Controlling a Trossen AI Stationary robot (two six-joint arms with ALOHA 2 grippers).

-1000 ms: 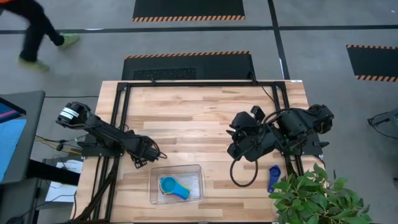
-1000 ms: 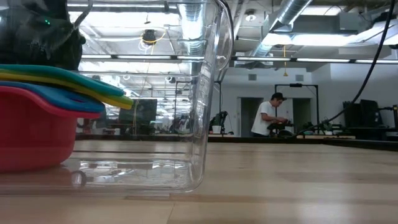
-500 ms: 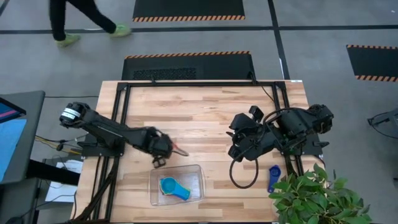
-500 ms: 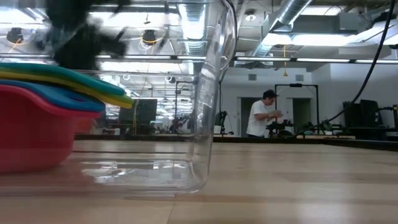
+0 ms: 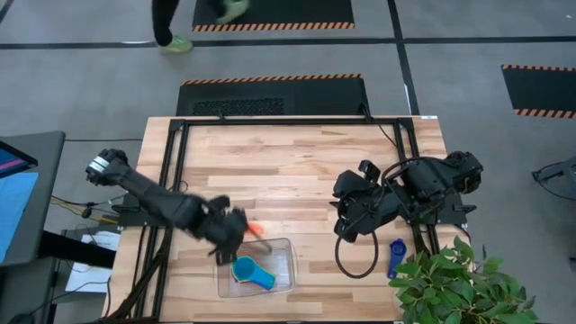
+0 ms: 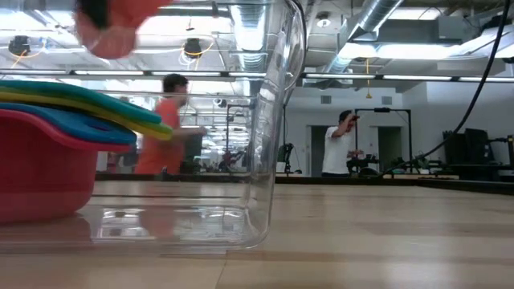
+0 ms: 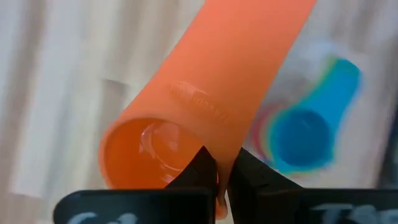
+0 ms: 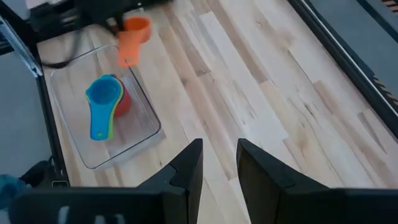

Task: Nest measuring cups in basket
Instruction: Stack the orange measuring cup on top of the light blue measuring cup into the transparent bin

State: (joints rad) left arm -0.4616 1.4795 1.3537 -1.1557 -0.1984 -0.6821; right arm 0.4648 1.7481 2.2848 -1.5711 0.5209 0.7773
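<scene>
My left gripper (image 5: 243,230) is shut on an orange measuring cup (image 7: 205,93), held above the far left corner of the clear basket (image 5: 281,261). The cup also shows at the low view's upper left (image 6: 112,24) and in the right wrist view (image 8: 132,34). In the basket stands a stack of nested cups (image 5: 247,270): red at the bottom (image 6: 40,168), then blue, yellow and teal. A dark blue cup (image 5: 395,256) lies on the table at the near right. My right gripper (image 8: 217,168) is open and empty above the table's right half. My left gripper pinches the orange cup at its rim (image 7: 214,163), where the flat handle joins the bowl, between its two fingers. The handle (image 7: 249,50) points away from the fingers. The cup is lifted clear, above the basket's rim.
A potted plant (image 5: 459,288) stands at the near right corner beside the dark blue cup. Black frame rails run along the table's left, far and right sides. People move in the room beyond the table.
My left gripper has picked up the orange cup from the table and brought it to the basket's far left corner. The cup is now clear of the table. My right arm has shifted slightly.
</scene>
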